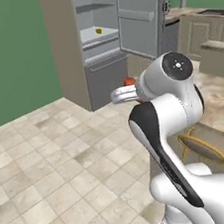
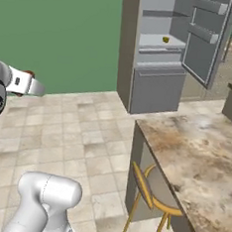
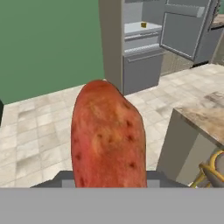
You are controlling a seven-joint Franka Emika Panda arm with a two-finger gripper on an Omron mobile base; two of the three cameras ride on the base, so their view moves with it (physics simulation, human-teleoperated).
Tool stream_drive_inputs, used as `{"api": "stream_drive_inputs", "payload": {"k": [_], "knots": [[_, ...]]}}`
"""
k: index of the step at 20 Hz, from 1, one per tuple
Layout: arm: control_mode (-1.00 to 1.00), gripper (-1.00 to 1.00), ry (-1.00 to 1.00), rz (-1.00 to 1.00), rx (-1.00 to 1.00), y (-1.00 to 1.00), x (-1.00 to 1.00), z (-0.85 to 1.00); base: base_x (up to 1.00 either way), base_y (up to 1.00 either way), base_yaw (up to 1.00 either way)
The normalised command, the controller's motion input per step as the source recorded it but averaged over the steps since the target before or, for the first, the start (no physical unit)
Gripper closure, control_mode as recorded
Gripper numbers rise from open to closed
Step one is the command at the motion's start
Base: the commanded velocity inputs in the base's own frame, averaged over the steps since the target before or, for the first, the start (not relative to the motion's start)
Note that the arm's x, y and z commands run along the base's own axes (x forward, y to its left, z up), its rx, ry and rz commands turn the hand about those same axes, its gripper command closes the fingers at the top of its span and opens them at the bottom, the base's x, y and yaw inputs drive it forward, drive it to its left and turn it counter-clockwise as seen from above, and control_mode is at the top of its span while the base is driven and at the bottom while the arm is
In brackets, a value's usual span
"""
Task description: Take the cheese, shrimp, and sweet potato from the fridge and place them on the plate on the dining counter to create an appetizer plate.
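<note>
Now the end effector (image 3: pixel 109 186) grips the sweet potato (image 3: pixel 109 135), fridge (image 3: pixel 144 48) open.

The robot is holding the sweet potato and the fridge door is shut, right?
Not quite. The gripper does hold the sweet potato, but the fridge door stands open, with a small yellow thing on a shelf inside, as the right base view shows.

The arm (image 1: pixel 176 108) is glossy white with rounded segments — black bands along its links, and a dark round joint cap (image 1: pixel 177 66) with a pale centre.
</note>
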Motion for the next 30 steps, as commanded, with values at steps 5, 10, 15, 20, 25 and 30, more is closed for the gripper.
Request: {"api": "stream_drive_inputs", "payload": {"k": [5, 10, 15, 20, 25, 30], "knots": [[1.00, 1.00, 0.00, 0.00, 0.00, 0.00, 0.00, 0.00, -1.00, -0.42, -0.29], [1.00, 1.00, 0.00, 0.00, 0.00, 0.00, 0.00, 0.00, -1.00, -0.12, -0.42], [1.00, 1.00, 0.00, 0.00, 0.00, 0.00, 0.00, 0.00, -1.00, -0.13, -0.50], [1.00, 1.00, 0.00, 0.00, 0.00, 0.00, 0.00, 0.00, -1.00, -0.42, -0.46], [1.00, 1.00, 0.00, 0.00, 0.00, 0.00, 0.00, 0.00, -0.59, -0.88, -0.45], [1.00, 1.00, 0.00, 0.00, 0.00, 0.00, 0.00, 0.00, -0.05, -1.00, -0.45]]}}
